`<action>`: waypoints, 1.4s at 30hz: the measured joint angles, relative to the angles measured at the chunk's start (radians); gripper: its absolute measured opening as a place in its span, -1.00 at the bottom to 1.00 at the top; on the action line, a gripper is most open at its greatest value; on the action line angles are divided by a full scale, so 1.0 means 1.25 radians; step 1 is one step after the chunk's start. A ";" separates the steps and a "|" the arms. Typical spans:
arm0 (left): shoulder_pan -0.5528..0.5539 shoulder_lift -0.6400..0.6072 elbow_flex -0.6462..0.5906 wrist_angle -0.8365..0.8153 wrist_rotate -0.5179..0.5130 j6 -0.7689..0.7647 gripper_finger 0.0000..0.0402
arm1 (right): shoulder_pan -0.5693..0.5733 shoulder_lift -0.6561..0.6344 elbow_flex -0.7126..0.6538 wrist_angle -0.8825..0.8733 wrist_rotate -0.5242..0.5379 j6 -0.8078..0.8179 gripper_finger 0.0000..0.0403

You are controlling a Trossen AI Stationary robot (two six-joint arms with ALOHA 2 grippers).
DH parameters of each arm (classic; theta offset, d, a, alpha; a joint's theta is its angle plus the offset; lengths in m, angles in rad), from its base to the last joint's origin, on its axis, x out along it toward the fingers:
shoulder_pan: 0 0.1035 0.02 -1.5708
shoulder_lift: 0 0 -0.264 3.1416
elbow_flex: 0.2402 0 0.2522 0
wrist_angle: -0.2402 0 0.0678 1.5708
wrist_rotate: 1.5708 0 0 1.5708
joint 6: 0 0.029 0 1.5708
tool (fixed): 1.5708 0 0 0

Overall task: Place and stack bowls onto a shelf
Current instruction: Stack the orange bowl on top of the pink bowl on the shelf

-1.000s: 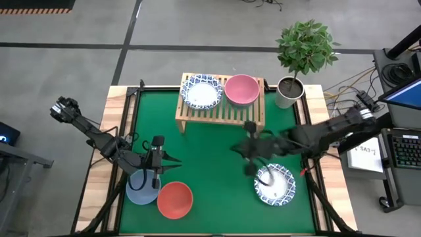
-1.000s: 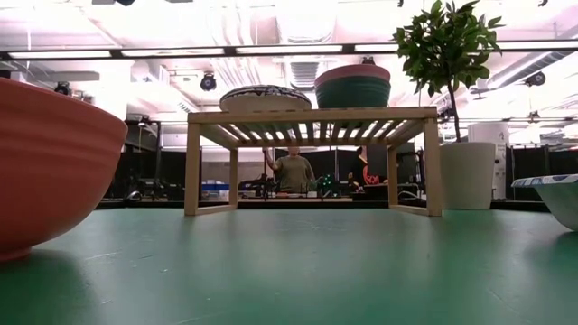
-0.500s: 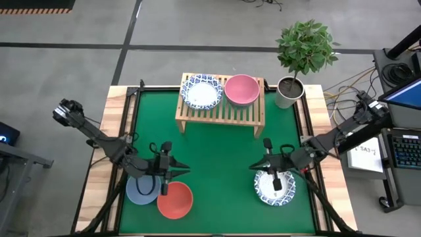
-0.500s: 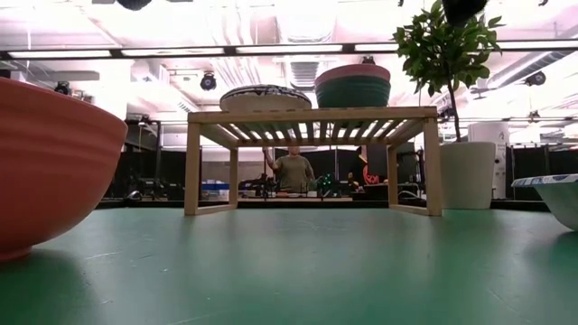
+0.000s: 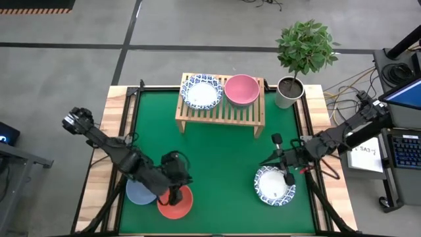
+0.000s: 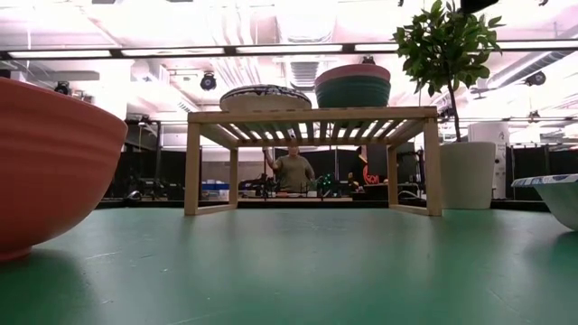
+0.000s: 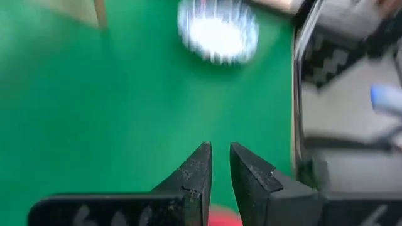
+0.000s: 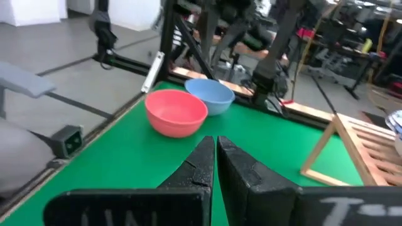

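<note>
1. High view: the shelf (image 5: 220,105) stands at the far edge of the green worktop (image 5: 217,148), near the middle. On its slatted top sit a white bowl with a blue patterned rim (image 5: 202,91) at the left end and a pink bowl (image 5: 242,89) beside it. A potted plant (image 5: 299,62) stands at the far right corner.
2. High view, continued: the left gripper (image 5: 175,195) is over the red bowl (image 5: 176,203) near the front left corner; the blue-grey bowl (image 5: 138,193) lies just beside the red one, toward the left edge. The right gripper (image 5: 287,176) is at the far right rim of a second patterned bowl (image 5: 274,186) near the front right corner.
3. Low view: the red bowl (image 6: 50,167) fills the left side and the patterned bowl's rim (image 6: 551,194) shows at the right edge. On the shelf (image 6: 312,158) the patterned bowl (image 6: 265,97) sits left, and the pink bowl rests nested in a dark green bowl (image 6: 353,90) on the right. A person (image 6: 293,170) is seen in the room behind.
4. Left wrist view: the left gripper (image 7: 221,160) has its fingers narrowly apart, holding nothing; a patterned bowl (image 7: 218,32) lies ahead on the green surface.
5. Right wrist view: the right gripper (image 8: 215,154) has its fingers pressed together, empty. The red bowl (image 8: 176,112) and blue-grey bowl (image 8: 210,94) sit touching near the worktop's edge; a corner of the shelf (image 8: 352,154) shows
</note>
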 joint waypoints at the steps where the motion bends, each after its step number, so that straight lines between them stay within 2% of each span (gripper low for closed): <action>1: 0.000 0.025 0.035 -0.064 0.049 -0.059 -0.80 | 0.000 -0.007 -0.001 -0.008 -0.004 0.003 -0.96; 4: 0.000 0.096 0.120 -0.222 0.210 -0.212 -0.78 | 0.000 -0.016 -0.007 -0.034 -0.005 0.011 -0.96; 6: -0.006 0.144 0.161 -0.277 0.298 -0.261 -0.73 | 0.000 -0.016 -0.016 -0.037 -0.005 0.011 -0.96; 9: -0.015 0.212 0.213 -0.297 0.403 -0.277 -0.62 | 0.000 -0.015 -0.022 -0.034 -0.005 0.002 -0.96; 12: -0.026 0.275 0.264 -0.311 0.458 -0.264 -0.48 | 0.000 -0.012 -0.022 -0.027 -0.005 0.000 -0.96; 17: -0.046 0.360 0.324 -0.357 0.473 -0.224 -0.24 | 0.000 -0.013 -0.019 -0.029 -0.006 -0.008 -0.96; 20: -0.055 0.398 0.334 -0.356 0.473 -0.197 -0.16 | 0.000 -0.012 -0.019 -0.036 -0.023 -0.009 -0.96; 33: -0.070 0.521 0.337 -0.355 0.469 -0.118 -0.22 | 0.000 -0.015 -0.019 -0.034 -0.023 -0.014 -0.96; 37: -0.072 0.534 0.336 -0.355 0.466 -0.095 -0.38 | 0.000 -0.018 -0.019 -0.034 -0.023 -0.008 -0.96; 42: -0.072 0.529 0.337 -0.359 0.488 -0.084 -0.89 | 0.000 -0.019 -0.019 -0.034 -0.023 -0.009 -0.96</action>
